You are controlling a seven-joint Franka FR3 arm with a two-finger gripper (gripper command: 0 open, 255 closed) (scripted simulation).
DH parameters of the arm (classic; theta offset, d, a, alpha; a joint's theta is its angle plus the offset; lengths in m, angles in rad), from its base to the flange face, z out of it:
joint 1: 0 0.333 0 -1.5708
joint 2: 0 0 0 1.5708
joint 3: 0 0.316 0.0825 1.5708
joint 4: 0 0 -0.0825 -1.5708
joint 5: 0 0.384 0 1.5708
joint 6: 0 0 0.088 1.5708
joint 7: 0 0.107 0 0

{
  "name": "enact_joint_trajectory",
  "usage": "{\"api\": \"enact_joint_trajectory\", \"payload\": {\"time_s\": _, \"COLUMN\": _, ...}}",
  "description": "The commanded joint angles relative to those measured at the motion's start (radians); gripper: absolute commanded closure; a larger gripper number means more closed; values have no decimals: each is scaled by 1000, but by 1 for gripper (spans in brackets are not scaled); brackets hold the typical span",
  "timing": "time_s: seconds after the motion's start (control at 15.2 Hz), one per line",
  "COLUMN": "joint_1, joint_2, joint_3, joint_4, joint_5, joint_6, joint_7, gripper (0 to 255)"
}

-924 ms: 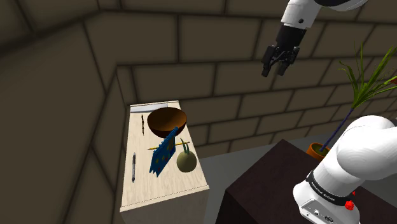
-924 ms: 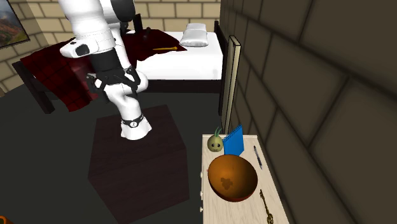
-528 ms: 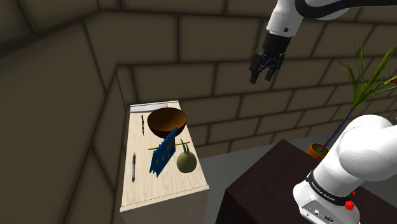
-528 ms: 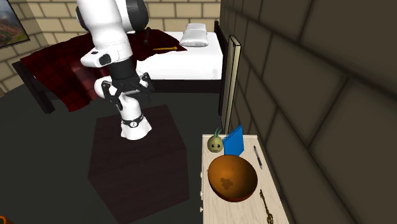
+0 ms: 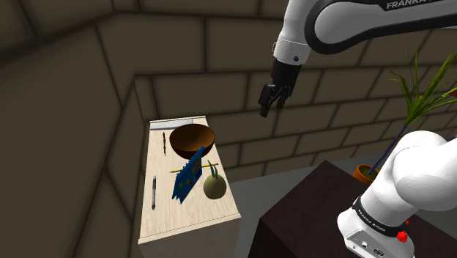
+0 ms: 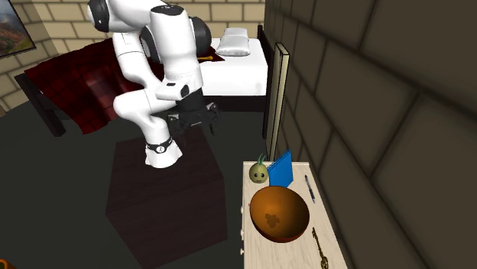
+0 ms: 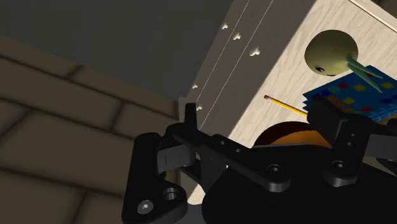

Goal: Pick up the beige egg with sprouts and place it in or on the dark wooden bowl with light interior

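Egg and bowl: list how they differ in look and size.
The egg is pale olive-beige; the bowl is brown. The egg is small, closed and rounded, with a green sprout; the bowl is far wider and open upward. The egg bears small dark spots; the bowl has a dark blotch inside. Both rest on the light wooden cabinet.

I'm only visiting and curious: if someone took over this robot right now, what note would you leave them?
Gripper: jaws open, empty, in the air high above the table.
Egg: on the table beside the blue patterned sheet, not grasped.
Bowl: on the same table, beyond the sheet, without the egg.
Done: nothing yet.
Left: descend, grasp the egg, lift it, set it in the bowl.
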Motion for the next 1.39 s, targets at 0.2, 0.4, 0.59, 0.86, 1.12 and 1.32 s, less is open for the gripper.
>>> {"api": "enact_joint_trajectory", "payload": {"time_s": 0.2, "joint_1": 53, "joint_2": 109, "joint_3": 76, "joint_4": 11, "joint_5": 8, "joint_6": 110, "joint_7": -2, "gripper": 0}}
{"api": "enact_joint_trajectory", "payload": {"time_s": 0.4, "joint_1": 81, "joint_2": 181, "joint_3": 123, "joint_4": 25, "joint_5": 2, "joint_6": 175, "joint_7": 2, "gripper": 0}}
{"api": "enact_joint_trajectory", "payload": {"time_s": 0.59, "joint_1": 105, "joint_2": 257, "joint_3": 171, "joint_4": 44, "joint_5": -13, "joint_6": 237, "joint_7": 11, "gripper": 0}}
{"api": "enact_joint_trajectory", "payload": {"time_s": 0.86, "joint_1": 132, "joint_2": 365, "joint_3": 234, "joint_4": 78, "joint_5": -53, "joint_6": 313, "joint_7": 33, "gripper": 0}}
{"api": "enact_joint_trajectory", "payload": {"time_s": 1.12, "joint_1": 155, "joint_2": 462, "joint_3": 284, "joint_4": 115, "joint_5": -108, "joint_6": 371, "joint_7": 63, "gripper": 0}}
{"api": "enact_joint_trajectory", "payload": {"time_s": 1.32, "joint_1": 153, "joint_2": 491, "joint_3": 287, "joint_4": 100, "joint_5": -123, "joint_6": 412, "joint_7": 75, "gripper": 0}}
